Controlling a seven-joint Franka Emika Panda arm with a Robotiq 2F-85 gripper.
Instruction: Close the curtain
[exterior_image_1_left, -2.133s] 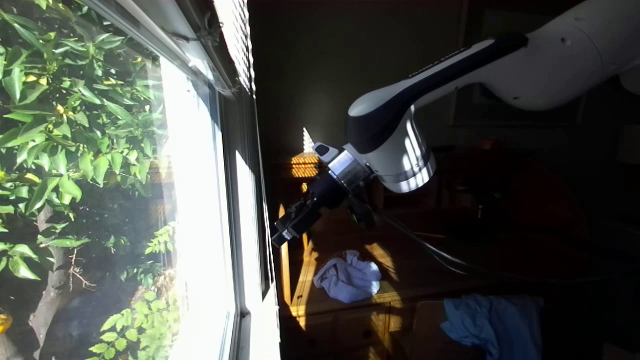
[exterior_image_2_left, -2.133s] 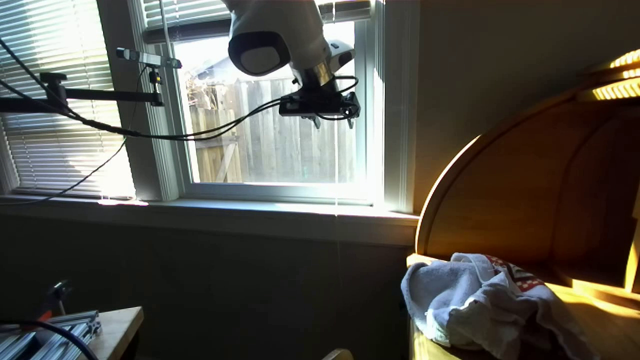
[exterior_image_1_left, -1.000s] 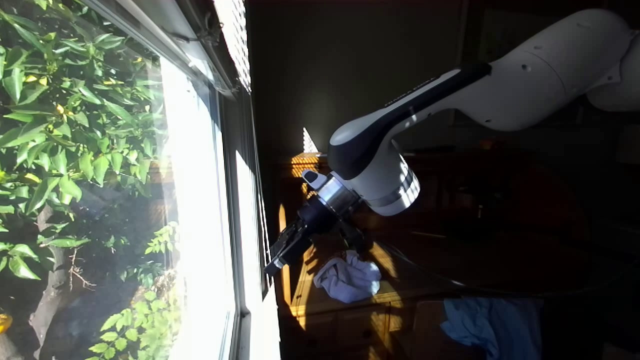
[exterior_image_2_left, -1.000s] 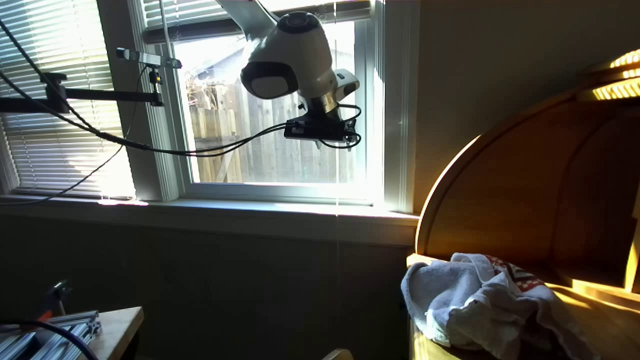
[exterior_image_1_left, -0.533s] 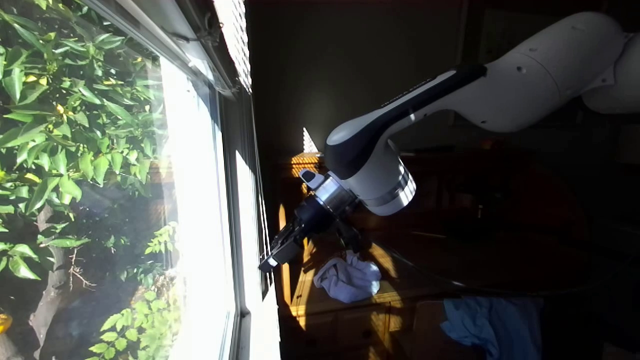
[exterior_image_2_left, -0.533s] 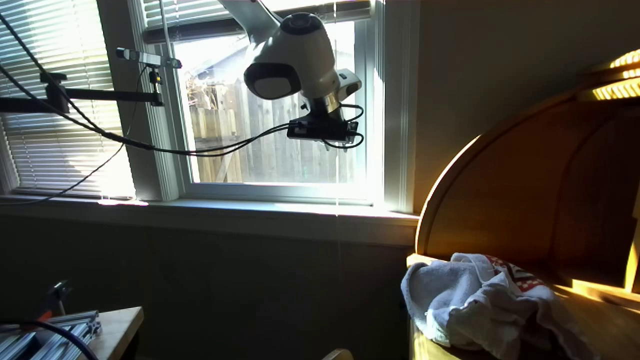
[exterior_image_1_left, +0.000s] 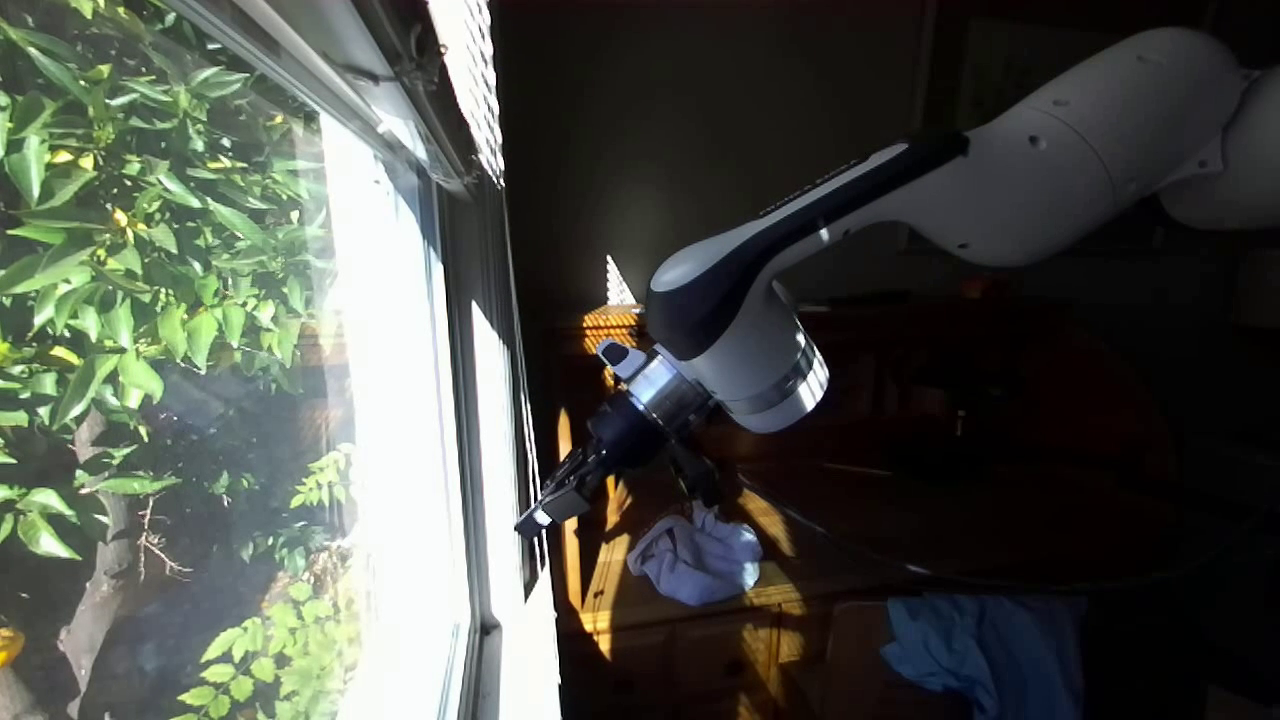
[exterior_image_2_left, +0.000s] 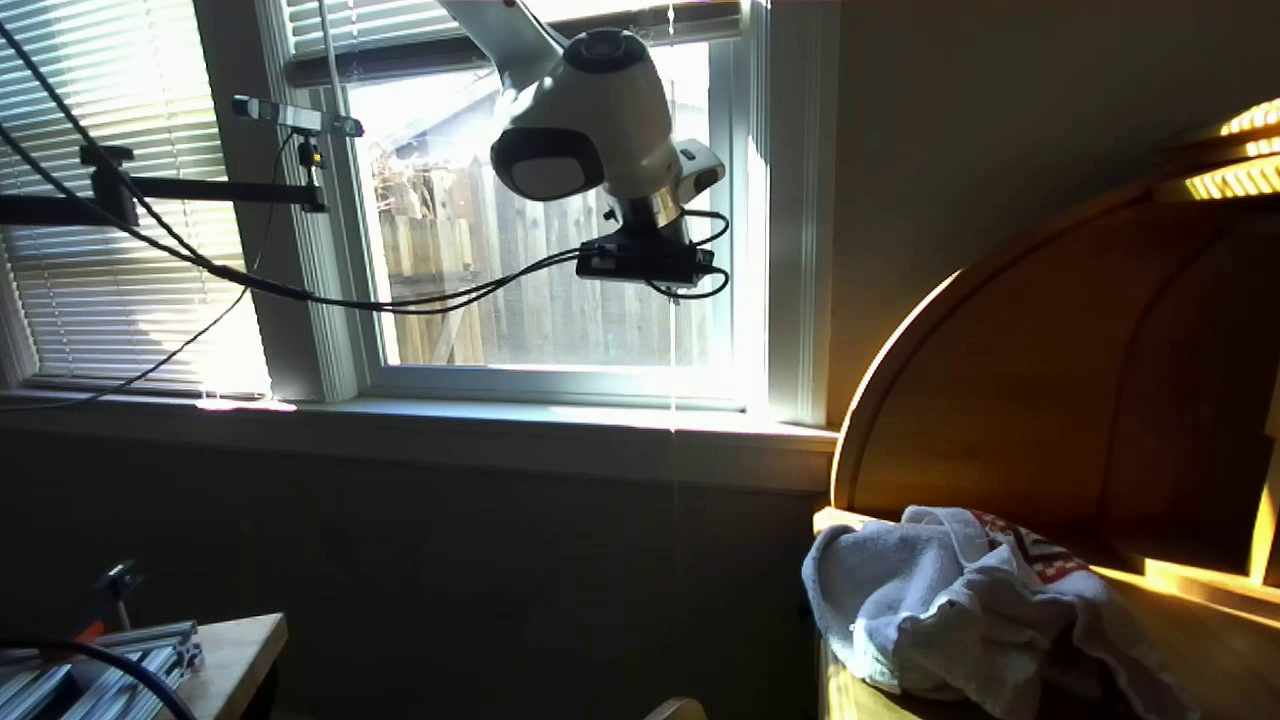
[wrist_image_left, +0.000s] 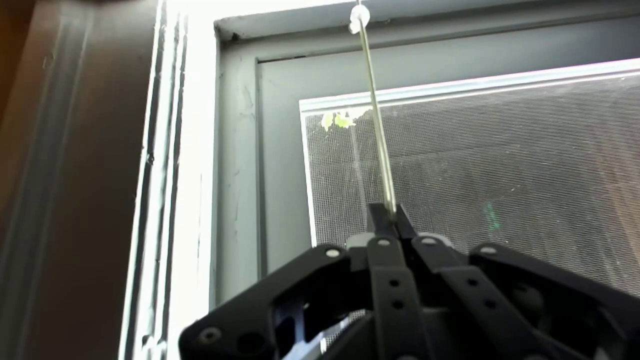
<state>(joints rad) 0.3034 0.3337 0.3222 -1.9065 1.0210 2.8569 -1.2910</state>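
White-slatted, the raised blind (exterior_image_2_left: 395, 25) is hanging across the top of the right window (exterior_image_2_left: 560, 380) in an exterior view, its lower edge sitting well above the sill (exterior_image_2_left: 560, 412). In front of the glass (exterior_image_2_left: 545, 320), the robot arm (exterior_image_2_left: 625, 115) is hovering, and its gripper (wrist_image_left: 391, 220) is pinching a thin cord (wrist_image_left: 377, 115) between fingertips (wrist_image_left: 378, 217) that are pressing together. In the wrist view, the cord is running from the fingertips to a small white bead (wrist_image_left: 360, 16); in an exterior view, it is dangling below the gripper. To the left, a lowered blind (exterior_image_2_left: 110, 320) is hanging. At the near right, a crumpled towel (exterior_image_2_left: 930, 610) is lying on a wooden tabletop (exterior_image_2_left: 1220, 640); at the near left, metal bars (exterior_image_2_left: 145, 660) are lying on a pale tabletop (exterior_image_2_left: 236, 648).
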